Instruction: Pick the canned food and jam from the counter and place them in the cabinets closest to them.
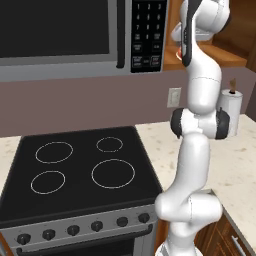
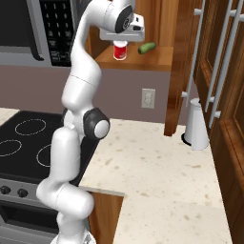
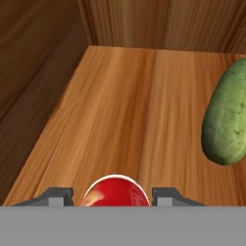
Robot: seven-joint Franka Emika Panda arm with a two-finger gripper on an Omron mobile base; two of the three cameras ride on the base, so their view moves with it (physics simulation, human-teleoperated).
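A red-and-white cylindrical container (image 2: 121, 50) stands upright at the front left of the open wooden cabinet's shelf (image 2: 159, 61). My gripper (image 2: 121, 39) comes down on it from above and is shut on it. In the hand view its round red top (image 3: 115, 192) sits between my two fingertips (image 3: 60, 195). I cannot tell whether it is the canned food or the jam, nor whether its base touches the shelf. In the left base view my arm hides most of it, and a red sliver (image 1: 179, 52) shows beside the shelf (image 1: 222, 61).
A green cucumber (image 3: 225, 120) lies on the shelf just right of the container (image 2: 147, 47). The grey microwave (image 1: 60, 30) hangs left of the cabinet above the black stove (image 1: 80, 170). A paper towel roll (image 2: 196, 124) stands on the speckled counter (image 2: 157, 176). Tall wooden doors with silver handles (image 2: 224, 71) are at right.
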